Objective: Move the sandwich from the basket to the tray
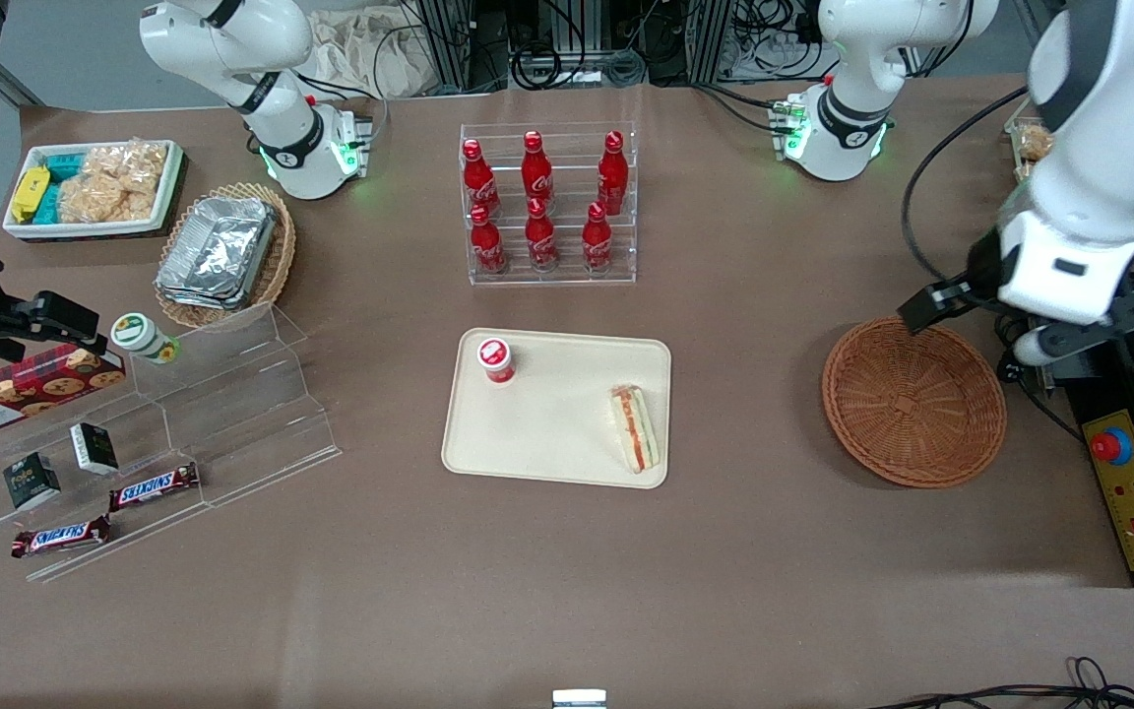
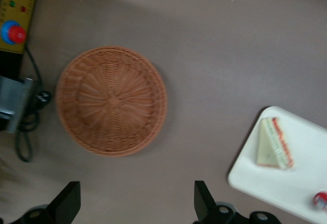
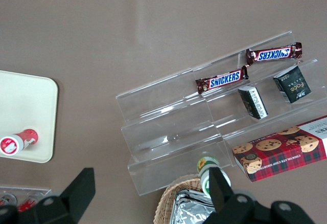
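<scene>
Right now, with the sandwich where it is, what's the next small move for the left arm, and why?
Probably just a retreat to rest, jaws left open. The sandwich already lies on the tray, beside the small white-capped cup, and the basket holds nothing. The gripper hovers open and unladen above the table near the basket, so I see nothing left to carry.

Desk [image 1: 567, 571]: uniform dull brown. Tray [image 1: 547, 433]: plain cream-beige. Sandwich [image 1: 635, 427]: pale white bread, orange-red and greenish filling stripe, at the tray's 4 o'clock. Small container [image 1: 495, 359] at the tray's 10 o'clock: red with white lid. Basket [image 1: 913, 402]: reddish-brown radial weave. Claw [image 2: 135, 208], raised over the desk near the basket: black fingers, spread apart.
</scene>
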You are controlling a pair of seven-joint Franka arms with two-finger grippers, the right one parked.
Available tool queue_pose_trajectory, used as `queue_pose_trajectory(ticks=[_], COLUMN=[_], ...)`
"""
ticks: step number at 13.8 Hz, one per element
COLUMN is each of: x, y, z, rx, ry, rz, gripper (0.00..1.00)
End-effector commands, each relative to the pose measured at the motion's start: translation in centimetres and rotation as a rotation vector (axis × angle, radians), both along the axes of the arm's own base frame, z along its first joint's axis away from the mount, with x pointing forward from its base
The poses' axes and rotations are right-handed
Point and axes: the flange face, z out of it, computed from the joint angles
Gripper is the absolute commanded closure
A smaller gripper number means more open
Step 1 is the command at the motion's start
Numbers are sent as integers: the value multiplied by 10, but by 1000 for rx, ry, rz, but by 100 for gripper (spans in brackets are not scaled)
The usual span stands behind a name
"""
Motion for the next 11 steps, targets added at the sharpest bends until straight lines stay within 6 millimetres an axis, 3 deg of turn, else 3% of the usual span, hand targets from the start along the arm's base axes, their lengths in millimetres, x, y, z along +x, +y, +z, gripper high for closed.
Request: queue_pose_trajectory(ticks=[1, 6, 9, 11], x=[-20, -46, -64, -65], y=[33, 91, 100, 103], z=[11, 19, 28, 31], rx=[-7, -12, -30, -27], ry=[19, 25, 15, 21], rz=[-75, -127, -124, -124], gripper=[0, 0, 0, 0])
